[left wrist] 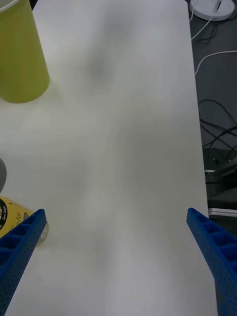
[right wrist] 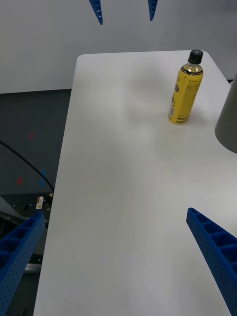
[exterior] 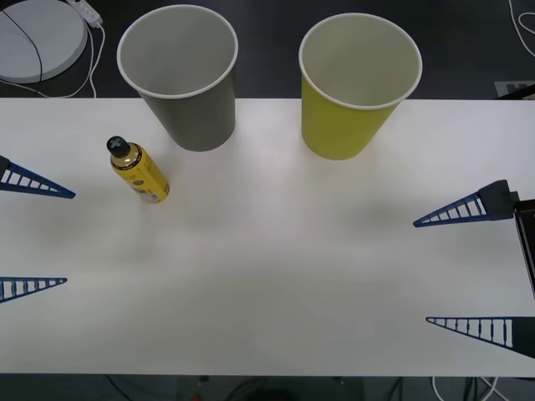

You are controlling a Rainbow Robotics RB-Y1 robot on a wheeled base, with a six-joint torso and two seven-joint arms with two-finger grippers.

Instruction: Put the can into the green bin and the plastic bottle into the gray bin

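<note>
Beside the gray bin (exterior: 179,75), on its near-left side, the bottle (exterior: 139,170) stands upright on the table (exterior: 276,267), cap up, long axis vertical, close to the bin but not touching it. That bin is the landmark I work from. My left gripper (exterior: 33,238) sits at the table's left edge, nearer me than the gray bin, fingers spread wide and holding nothing. The bottle is just off one of its fingers (left wrist: 19,247) in the left wrist view, so it lies slightly to the side of the jaw gap, not centred in it. My right gripper (exterior: 464,267) hangs well right of the gray bin, past the green bin (exterior: 358,83), jaws also wide and empty. From its wrist view the bottle (right wrist: 186,89) is far across the table with the gray bin's wall (right wrist: 228,123) just beside it. I judge the left arm clearly nearer: small sideways shift, then close across the body. No can on the table that I can see.
</note>
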